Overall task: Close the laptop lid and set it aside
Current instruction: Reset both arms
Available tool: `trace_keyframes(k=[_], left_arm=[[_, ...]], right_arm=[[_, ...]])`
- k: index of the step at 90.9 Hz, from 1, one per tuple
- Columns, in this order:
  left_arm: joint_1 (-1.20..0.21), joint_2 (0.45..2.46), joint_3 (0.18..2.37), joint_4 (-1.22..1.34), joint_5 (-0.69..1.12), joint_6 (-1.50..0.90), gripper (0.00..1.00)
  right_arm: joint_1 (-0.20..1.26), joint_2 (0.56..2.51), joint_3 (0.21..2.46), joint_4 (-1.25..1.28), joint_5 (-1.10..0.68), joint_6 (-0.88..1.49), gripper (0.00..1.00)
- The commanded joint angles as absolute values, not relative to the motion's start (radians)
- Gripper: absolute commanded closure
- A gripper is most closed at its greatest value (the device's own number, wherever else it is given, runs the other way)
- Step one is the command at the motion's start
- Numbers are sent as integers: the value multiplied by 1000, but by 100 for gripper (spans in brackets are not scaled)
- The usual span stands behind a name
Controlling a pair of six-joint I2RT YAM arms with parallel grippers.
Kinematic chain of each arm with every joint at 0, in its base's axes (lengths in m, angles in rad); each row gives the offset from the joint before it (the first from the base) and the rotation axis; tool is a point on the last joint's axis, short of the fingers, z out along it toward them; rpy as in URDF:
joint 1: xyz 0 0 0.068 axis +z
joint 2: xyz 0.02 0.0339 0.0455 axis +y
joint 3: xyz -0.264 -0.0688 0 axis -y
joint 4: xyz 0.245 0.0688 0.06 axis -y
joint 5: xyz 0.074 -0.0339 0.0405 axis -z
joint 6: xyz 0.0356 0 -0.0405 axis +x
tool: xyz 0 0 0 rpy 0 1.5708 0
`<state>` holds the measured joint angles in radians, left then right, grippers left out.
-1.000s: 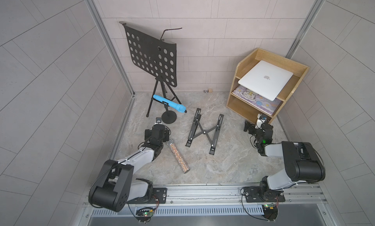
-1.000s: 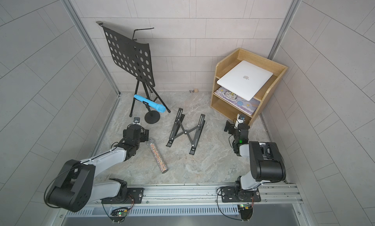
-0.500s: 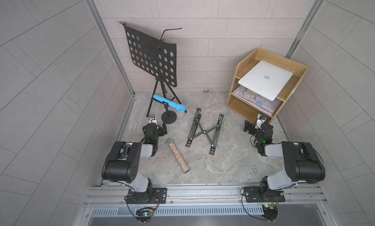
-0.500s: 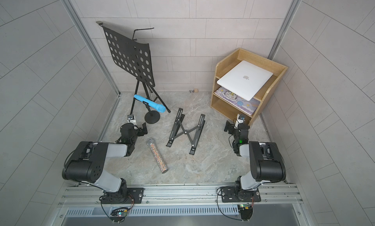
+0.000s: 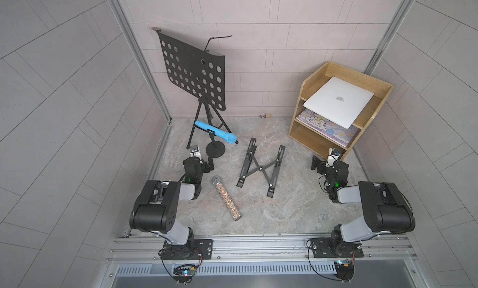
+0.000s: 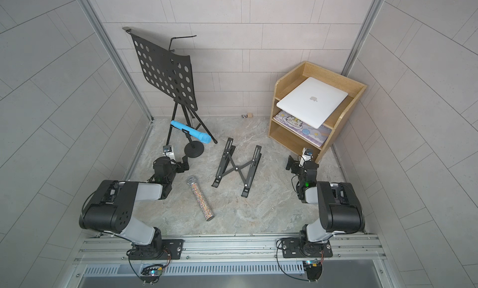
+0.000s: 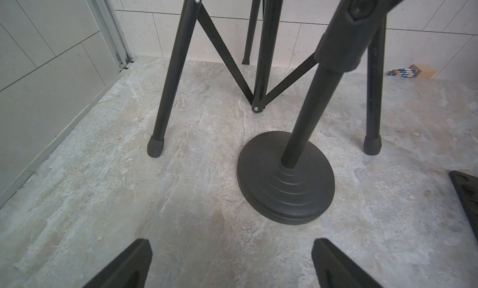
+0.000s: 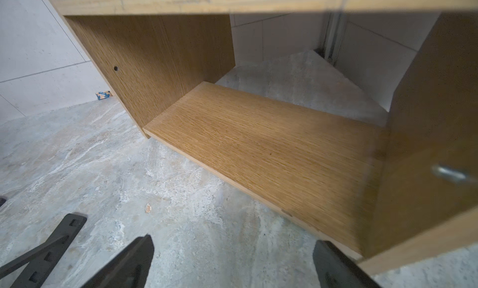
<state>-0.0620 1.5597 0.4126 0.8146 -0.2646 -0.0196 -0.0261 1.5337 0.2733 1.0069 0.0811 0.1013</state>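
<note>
The laptop (image 5: 338, 101) (image 6: 311, 100) lies on the top shelf of a wooden shelf unit (image 5: 386, 88) at the back right. Its lid (image 5: 328, 107) is down flat, silver-white, with the dark apple logo facing up. My left gripper (image 5: 201, 161) (image 7: 231, 244) hangs open low over the floor at the left, empty, facing a round black stand base (image 7: 285, 180). My right gripper (image 5: 324, 162) (image 8: 234, 241) is open and empty just in front of the unit's bottom board (image 8: 271, 144), well below the laptop.
A purple cartoon notebook (image 5: 326, 126) lies on the middle shelf under the laptop. A black X-shaped folding stand (image 5: 261, 167) lies mid-floor. A glitter microphone (image 5: 227, 198) lies beside my left arm. A blue microphone (image 5: 216, 132) sits on its stand before a perforated music stand (image 5: 194, 74).
My left arm has moved its elbow forward, and its gripper has shifted slightly forward, away from the glitter microphone. The right arm and the laptop have not moved.
</note>
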Motion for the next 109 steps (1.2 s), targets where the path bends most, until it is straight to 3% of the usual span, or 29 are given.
trace_keyframes(k=[1, 35, 109], left_arm=[[-59, 1557, 413, 847, -252, -28, 0], [-60, 1560, 410, 857, -252, -27, 0], [-60, 1564, 408, 866, -252, -25, 0]], right_arm=[[-22, 1526, 195, 1203, 105, 108, 0], [-12, 1578, 116, 1407, 145, 113, 0], [-9, 1579, 115, 1410, 152, 112, 0]])
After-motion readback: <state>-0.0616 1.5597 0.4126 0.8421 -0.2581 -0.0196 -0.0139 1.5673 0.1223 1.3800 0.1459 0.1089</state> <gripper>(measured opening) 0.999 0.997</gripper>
